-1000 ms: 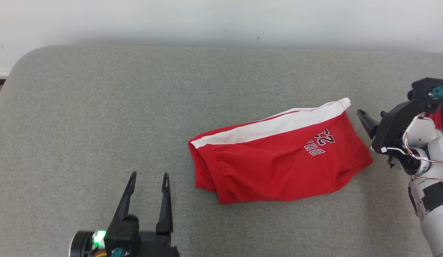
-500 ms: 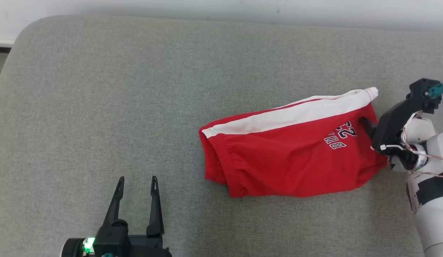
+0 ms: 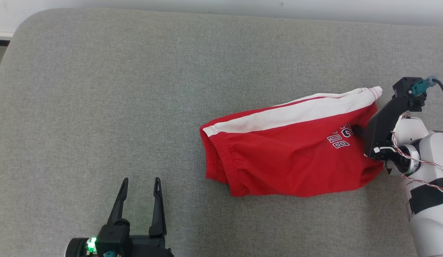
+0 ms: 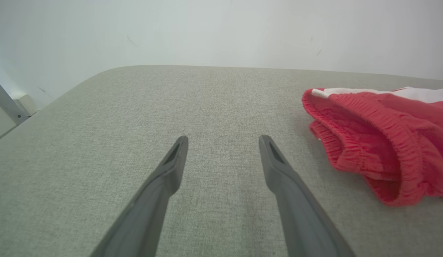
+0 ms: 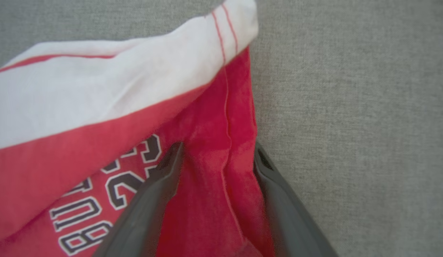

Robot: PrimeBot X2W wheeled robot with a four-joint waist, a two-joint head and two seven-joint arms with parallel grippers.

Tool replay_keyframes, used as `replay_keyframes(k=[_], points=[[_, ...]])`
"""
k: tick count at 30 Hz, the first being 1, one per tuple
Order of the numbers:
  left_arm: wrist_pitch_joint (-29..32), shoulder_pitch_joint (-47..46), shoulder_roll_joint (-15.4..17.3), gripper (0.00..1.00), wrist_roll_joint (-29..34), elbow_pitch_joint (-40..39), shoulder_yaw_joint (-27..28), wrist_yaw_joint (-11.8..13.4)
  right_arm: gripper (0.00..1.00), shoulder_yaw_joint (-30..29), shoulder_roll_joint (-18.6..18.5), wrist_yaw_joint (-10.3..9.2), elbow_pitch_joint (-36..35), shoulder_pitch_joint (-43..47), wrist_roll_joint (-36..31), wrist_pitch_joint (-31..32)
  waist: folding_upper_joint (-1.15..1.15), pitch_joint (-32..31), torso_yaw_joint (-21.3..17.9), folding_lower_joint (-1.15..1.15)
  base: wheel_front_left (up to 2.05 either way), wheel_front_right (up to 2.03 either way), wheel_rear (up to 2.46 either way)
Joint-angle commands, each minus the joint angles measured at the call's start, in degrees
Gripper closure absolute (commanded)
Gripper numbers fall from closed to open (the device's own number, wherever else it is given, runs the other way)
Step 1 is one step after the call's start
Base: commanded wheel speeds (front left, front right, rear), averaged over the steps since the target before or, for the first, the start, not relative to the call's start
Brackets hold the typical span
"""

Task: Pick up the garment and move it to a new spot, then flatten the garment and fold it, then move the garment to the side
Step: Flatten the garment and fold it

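On the big grey cloth pad [image 3: 100, 107], the red shorts w/ a white side stripe [image 3: 278, 157] lie to the robot's right; the R gripper [image 5: 217, 151], just beside them 1 s ago, now has their right hem [image 5: 239, 107] btw its wide-spread fingers [image 5: 160, 192], not pinching yet. The L gripper [image 3: 140, 182] is spread wide too, well apart from the waist end. R wrist view shows the hem's stitch lines; L wrist view, the ruffled waistband [image 4: 378, 142].

The bench [image 3: 135, 89] is covered with grey woven cloth, matt and a little rough. The shorts [image 3: 278, 157] are made of soft matt red cloth, with a ribbed gathered waistband [image 4: 378, 117] and smooth printed letters [image 5: 100, 200]. The fingers [image 4: 160, 185] of the left claw [image 3: 141, 180] are seen as dark matt plastic.
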Motion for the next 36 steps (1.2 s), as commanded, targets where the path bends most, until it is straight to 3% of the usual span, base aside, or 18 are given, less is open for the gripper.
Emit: replay_keyframes(k=[1,10,19,27,31,36], points=[[-0.16,-0.53,-0.27,0.00,0.46,0.37,0.22,-0.48,1.00,0.44,1.18,0.23,1.67,4.44,-1.11,0.75,0.01,0.10,0.09,0.01,0.00,0.00,0.00],[-0.16,-0.71,-0.84,0.00,0.84,1.49,0.88,-1.33,1.00,-5.40,0.59,0.05,-3.27,4.79,-5.64,-3.19,0.01,-0.45,-0.18,0.01,0.00,0.00,0.00],[-0.16,0.59,-1.15,0.00,0.92,2.25,1.25,-2.02,1.00,-14.71,0.31,0.08,-11.66,10.12,-10.89,-5.89,0.01,-3.32,-1.11,0.01,0.00,0.00,0.00],[-0.16,1.76,-1.32,0.00,1.16,3.00,1.32,-2.36,1.00,-19.51,0.32,0.08,-19.61,15.46,-15.55,-7.51,0.01,-5.90,-1.69,0.01,0.00,0.00,0.00],[-0.16,2.47,-1.38,0.00,0.93,3.54,1.27,-2.43,1.00,-18.19,1.62,0.08,-21.96,16.42,-14.89,-7.54,0.01,-7.26,-1.97,0.01,0.00,0.00,0.00],[-0.16,2.91,-1.41,0.00,0.64,3.82,1.03,-2.55,1.00,-12.41,2.48,0.08,-24.30,16.14,-12.67,-6.53,0.01,-8.42,-2.08,0.01,0.00,0.00,0.00]])
